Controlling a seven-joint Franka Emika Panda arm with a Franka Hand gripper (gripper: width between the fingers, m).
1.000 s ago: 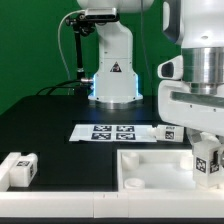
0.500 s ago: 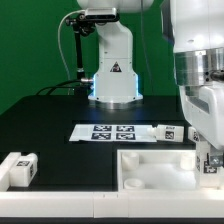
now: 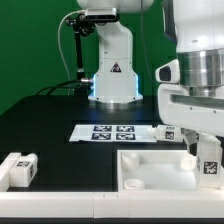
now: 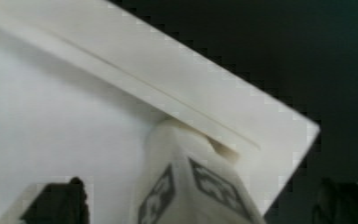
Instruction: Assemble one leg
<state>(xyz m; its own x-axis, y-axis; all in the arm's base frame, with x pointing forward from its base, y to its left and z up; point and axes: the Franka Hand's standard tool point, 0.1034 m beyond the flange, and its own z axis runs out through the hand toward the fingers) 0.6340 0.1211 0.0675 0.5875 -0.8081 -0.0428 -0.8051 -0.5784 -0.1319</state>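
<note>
Exterior view, pincer open around leg over white panel, spare leg well apart

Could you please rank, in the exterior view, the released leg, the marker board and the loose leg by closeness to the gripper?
1. The released leg, between the fingers of the gripper, at the exterior view's right.
2. The marker board, mid-table.
3. The loose leg, far at the exterior view's left.

hand open around leg above panel, marker board behind
</note>
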